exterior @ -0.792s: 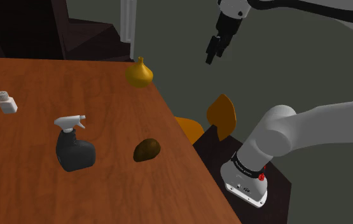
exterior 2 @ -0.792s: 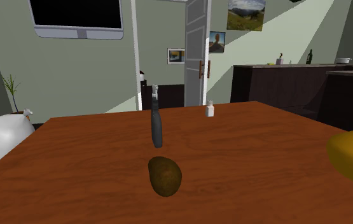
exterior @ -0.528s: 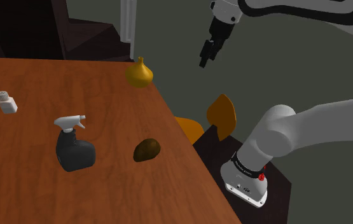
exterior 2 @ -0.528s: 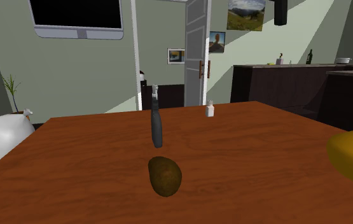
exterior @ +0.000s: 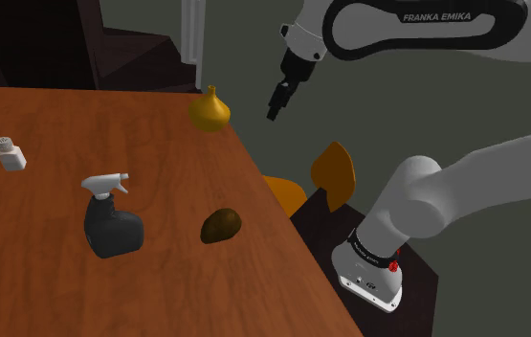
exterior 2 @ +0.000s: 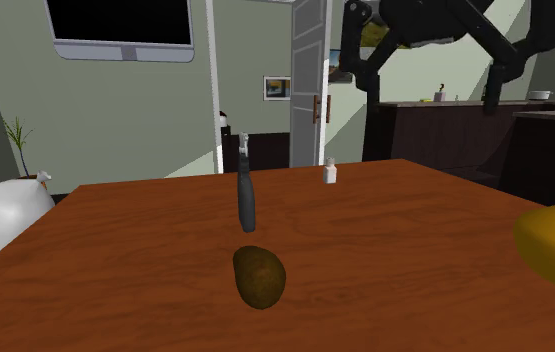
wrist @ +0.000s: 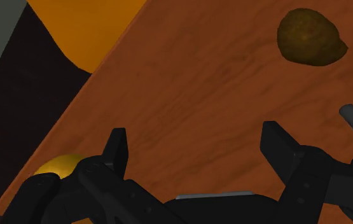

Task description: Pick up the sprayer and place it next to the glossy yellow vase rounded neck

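Shoulder view: nothing is done yet, I judge. The sprayer (exterior: 110, 222) stands untouched on the table (exterior: 33, 287), well apart from the yellow vase (exterior: 210, 111) at the far edge. Up beside the vase, my gripper (exterior: 275, 105) hangs high, angled down at the table, with its fingers apart and empty.

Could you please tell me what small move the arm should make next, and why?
Probably carry the gripper across the table toward the sprayer, keeping it high for now. Its fingers stand apart, holding nothing, and it hangs in the air up by the yellow vase, while the sprayer stands upright and untouched farther along the table.
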{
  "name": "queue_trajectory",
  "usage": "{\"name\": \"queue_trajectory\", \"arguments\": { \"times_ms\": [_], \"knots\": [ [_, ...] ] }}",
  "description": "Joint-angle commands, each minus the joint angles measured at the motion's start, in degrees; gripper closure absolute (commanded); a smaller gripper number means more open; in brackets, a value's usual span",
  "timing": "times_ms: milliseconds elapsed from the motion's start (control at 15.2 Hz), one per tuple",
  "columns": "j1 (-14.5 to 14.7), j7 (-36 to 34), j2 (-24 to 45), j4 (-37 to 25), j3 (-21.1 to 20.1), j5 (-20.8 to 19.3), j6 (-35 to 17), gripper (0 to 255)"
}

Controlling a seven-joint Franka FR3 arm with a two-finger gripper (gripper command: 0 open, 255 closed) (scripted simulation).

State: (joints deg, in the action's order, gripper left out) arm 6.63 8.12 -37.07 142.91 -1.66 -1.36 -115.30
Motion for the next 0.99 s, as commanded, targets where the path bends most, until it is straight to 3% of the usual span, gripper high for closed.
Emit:
{"name": "queue_trajectory", "arguments": {
  "times_ms": [0,924],
  "knots": [
    [1.66,1.48,2.15,0.96,-0.14,1.27,-4.36,0],
    [14.6,15.22,21.47,0.71,-1.47,12.61,-30.86,0]
  ]
}}
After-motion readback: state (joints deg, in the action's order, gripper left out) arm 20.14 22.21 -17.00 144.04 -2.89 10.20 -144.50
